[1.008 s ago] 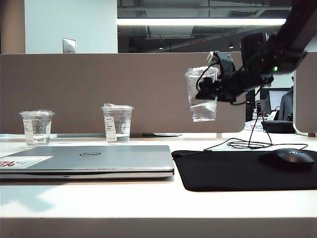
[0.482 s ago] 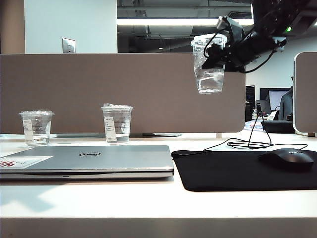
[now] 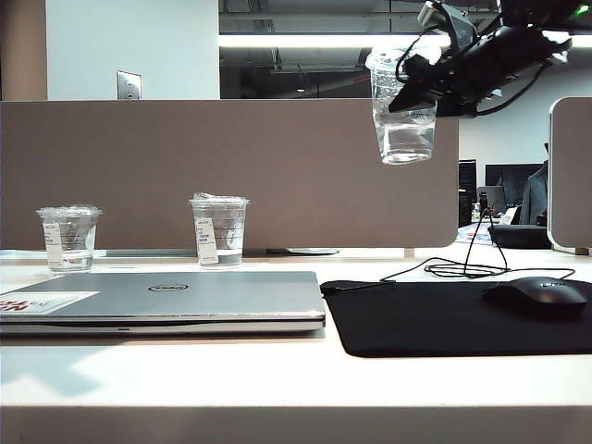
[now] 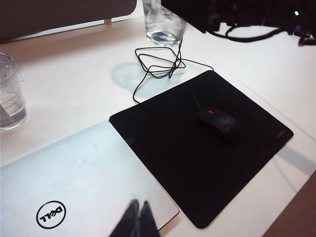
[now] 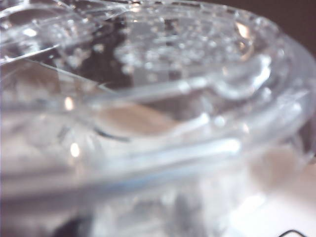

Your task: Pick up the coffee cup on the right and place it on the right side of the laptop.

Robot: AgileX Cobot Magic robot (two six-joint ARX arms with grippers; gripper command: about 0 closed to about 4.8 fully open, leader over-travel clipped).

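The coffee cup (image 3: 403, 106) is a tall clear plastic tumbler with a crinkled clear top and a little water pooled in its base; its walls taper toward the bottom. It hangs high in the air, tilted slightly, well above the black mouse mat (image 3: 462, 314) and to the right of the laptop (image 3: 166, 298). In the right wrist view the cup's lid (image 5: 163, 98) fills the picture as a blur of clear ridges and droplets.

The right gripper (image 3: 427, 85) holds the cup near its rim from the side, jaws partly closed against the cup's wall, with the dark arm stretching in from the upper right corner of the exterior view and cables looping around the wrist.

The left gripper (image 4: 136, 221) hovers over the near edge of the silver laptop lid, close to the round dark logo (image 4: 50, 214); its two dark fingertips sit pressed together with nothing between them.

Two shorter clear cups (image 3: 68, 237) (image 3: 219, 229) stand on the table behind the laptop. A black mouse (image 3: 540, 296) rests on the mat, its cord coiled behind
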